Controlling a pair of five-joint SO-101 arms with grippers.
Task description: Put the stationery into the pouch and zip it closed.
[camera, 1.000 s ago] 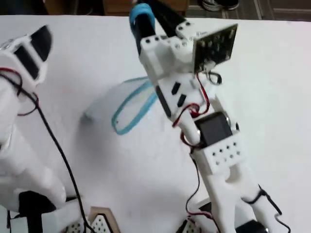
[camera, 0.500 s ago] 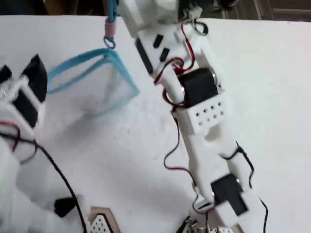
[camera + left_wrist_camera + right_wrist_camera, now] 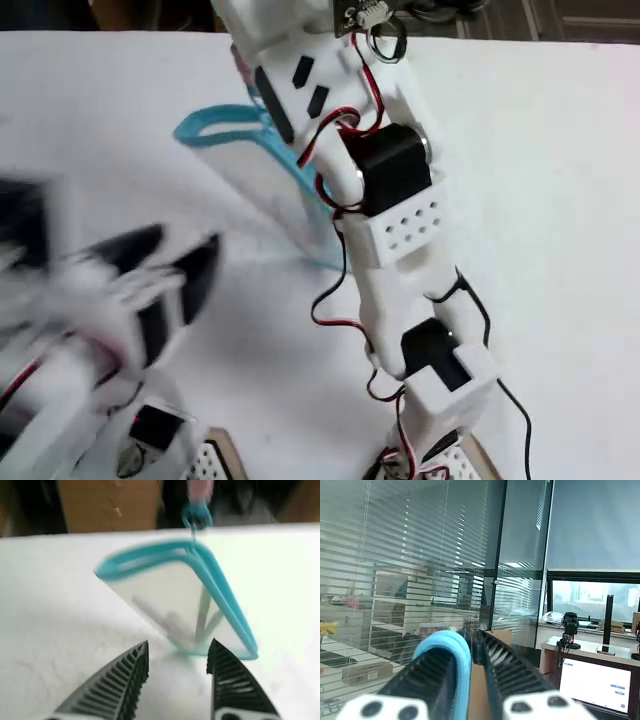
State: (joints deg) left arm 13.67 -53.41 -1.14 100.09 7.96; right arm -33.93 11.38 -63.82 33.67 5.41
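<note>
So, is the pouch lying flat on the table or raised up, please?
Raised and tilted: the pouch hangs above the table, its zip pull held up above it.

**Pouch tipped up just ahead of open fingers**

The left gripper [image 3: 178, 647] sits low, its black ribbed fingers [image 3: 117, 685] spread apart. Just beyond the tips, the clear pouch [image 3: 165, 590] with teal edging hangs tilted above the white table [image 3: 45, 610]. Pale sticks of stationery [image 3: 202, 612] show through its wall. Its ringed zip pull [image 3: 196, 517] points upward, with something pink and blurred above it.
</note>
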